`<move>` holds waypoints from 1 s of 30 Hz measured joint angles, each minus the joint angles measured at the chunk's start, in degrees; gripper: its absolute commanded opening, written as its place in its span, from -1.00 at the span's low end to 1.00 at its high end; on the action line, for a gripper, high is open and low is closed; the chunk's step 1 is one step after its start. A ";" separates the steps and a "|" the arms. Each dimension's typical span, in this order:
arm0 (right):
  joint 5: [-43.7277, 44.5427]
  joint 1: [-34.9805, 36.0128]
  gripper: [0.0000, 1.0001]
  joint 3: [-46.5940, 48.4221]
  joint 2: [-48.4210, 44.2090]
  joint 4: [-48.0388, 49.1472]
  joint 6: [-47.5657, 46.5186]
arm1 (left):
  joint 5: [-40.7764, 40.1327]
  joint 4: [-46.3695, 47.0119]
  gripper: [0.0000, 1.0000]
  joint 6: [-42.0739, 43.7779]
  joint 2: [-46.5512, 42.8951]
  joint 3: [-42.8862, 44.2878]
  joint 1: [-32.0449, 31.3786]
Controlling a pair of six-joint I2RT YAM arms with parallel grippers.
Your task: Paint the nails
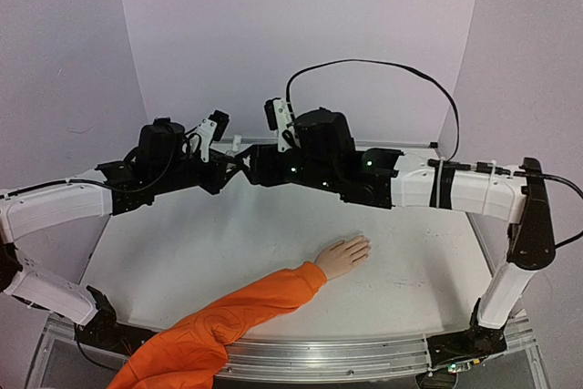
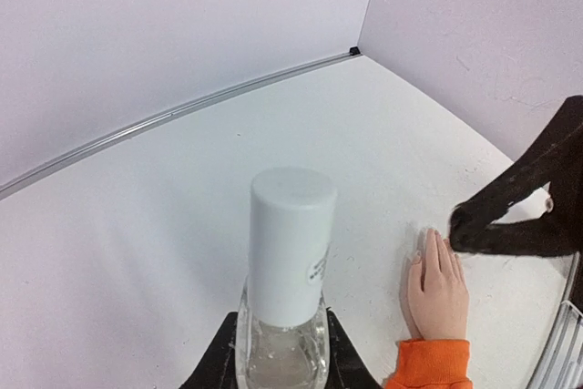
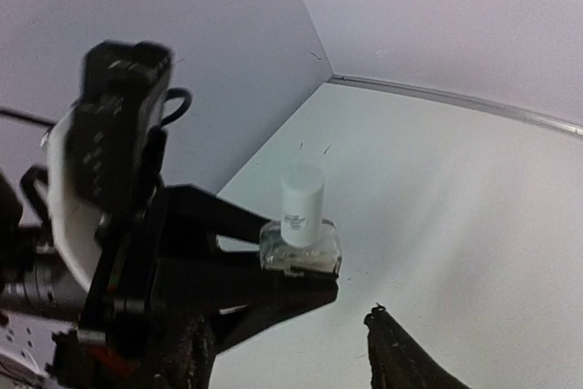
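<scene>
cap-removal hazard: polish bottle held in the air, nails down on the table
the left gripper (image 2: 281,366) is clamped on the glass base of the polish bottle (image 2: 290,252). the right gripper (image 3: 287,339) faces its white cap (image 3: 301,190), fingers apart. an off-centre closure on the cap could twist or tip the bottle in the left grip and spill polish. the nails (image 1: 365,244) lie near right, on the mannequin hand (image 1: 342,258), well apart from the bottle.

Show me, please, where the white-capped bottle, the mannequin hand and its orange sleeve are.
bottle (image 2: 291,234): left wrist view, side of its white cap.
mannequin hand (image 1: 342,257): top external view, middle of the hand.
orange sleeve (image 1: 239,310): top external view, middle of the forearm.
</scene>
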 measured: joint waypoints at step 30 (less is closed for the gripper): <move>-67.58 -12.07 -0.10 -13.94 -7.58 27.74 0.76 | 68.15 -2.43 -1.00 -5.77 2.93 7.30 -0.52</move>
